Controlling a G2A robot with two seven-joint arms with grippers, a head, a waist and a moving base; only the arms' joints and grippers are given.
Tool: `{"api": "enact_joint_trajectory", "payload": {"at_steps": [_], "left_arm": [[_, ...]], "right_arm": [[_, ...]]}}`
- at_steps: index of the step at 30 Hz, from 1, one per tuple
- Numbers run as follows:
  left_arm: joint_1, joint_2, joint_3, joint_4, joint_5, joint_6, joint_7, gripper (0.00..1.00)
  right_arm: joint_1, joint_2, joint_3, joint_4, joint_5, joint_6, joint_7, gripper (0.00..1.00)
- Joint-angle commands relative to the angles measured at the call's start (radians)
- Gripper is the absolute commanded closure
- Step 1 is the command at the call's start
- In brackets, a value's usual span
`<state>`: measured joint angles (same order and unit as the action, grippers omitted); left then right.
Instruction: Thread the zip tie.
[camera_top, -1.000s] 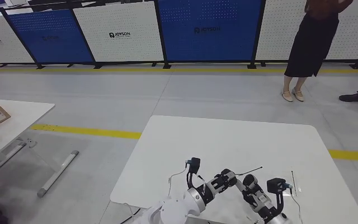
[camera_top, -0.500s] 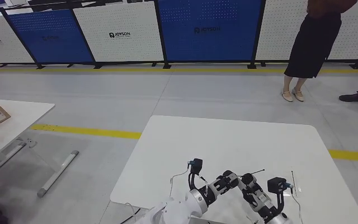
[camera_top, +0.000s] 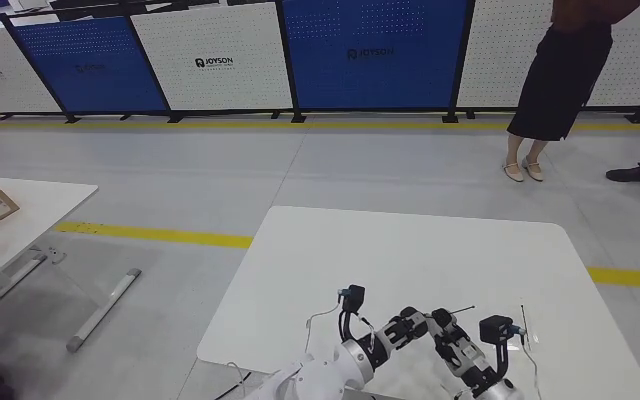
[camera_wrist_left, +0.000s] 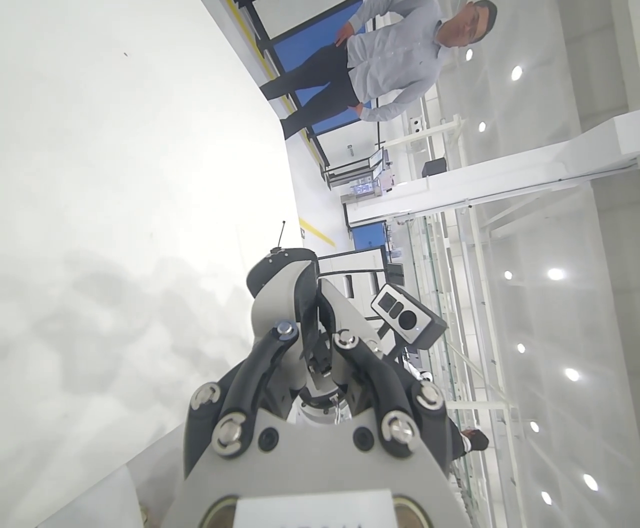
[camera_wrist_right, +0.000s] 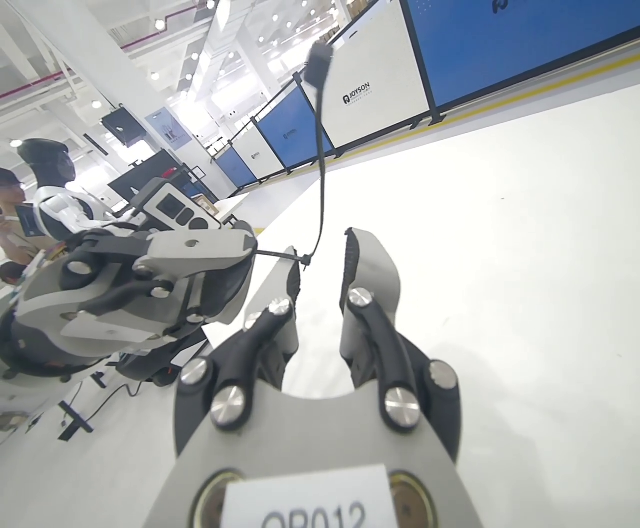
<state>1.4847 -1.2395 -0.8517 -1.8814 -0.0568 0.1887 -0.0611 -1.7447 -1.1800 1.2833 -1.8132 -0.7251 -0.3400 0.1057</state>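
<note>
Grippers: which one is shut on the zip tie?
The left gripper: its fingers are clamped on the black zip tie, which sticks out past their tips. The right gripper is open beside it.

A white table (camera_top: 400, 250) with rounded corners stands on a grey floor (camera_top: 200, 170). A yellow line (camera_top: 150, 235) crosses the floor behind it. A farther yellow strip (camera_top: 250, 124) runs along the foot of a row of blue panels (camera_top: 375, 55) and white panels (camera_top: 212, 60). At the left edge stands a second white table (camera_top: 40, 200), with a grey bar (camera_top: 103, 310) lying on the floor near it
</note>
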Motion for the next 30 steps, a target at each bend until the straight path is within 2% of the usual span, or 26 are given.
{"api": "enact_joint_trajectory", "payload": {"at_steps": [1,4,6,9,30], "left_arm": [[-0.001,0.000,0.001,0.001,0.001,0.000,0.000,1.00],[-0.001,-0.001,0.002,0.002,0.003,0.002,0.001,1.00],[-0.001,-0.002,0.002,0.003,0.002,0.002,0.004,1.00],[-0.002,-0.003,0.002,0.004,0.002,0.001,0.007,1.00],[-0.004,-0.009,0.010,0.005,0.005,-0.019,0.014,1.00]], "right_arm": [[0.000,0.001,0.000,0.000,0.000,0.000,0.000,0.84],[0.002,0.002,-0.001,0.001,0.000,0.000,0.000,0.87],[0.002,0.003,-0.002,0.001,0.000,0.000,0.000,0.95],[0.003,0.004,-0.003,0.002,0.001,0.000,0.000,1.00],[0.015,0.007,-0.014,0.014,-0.011,0.001,0.021,1.00]]}}
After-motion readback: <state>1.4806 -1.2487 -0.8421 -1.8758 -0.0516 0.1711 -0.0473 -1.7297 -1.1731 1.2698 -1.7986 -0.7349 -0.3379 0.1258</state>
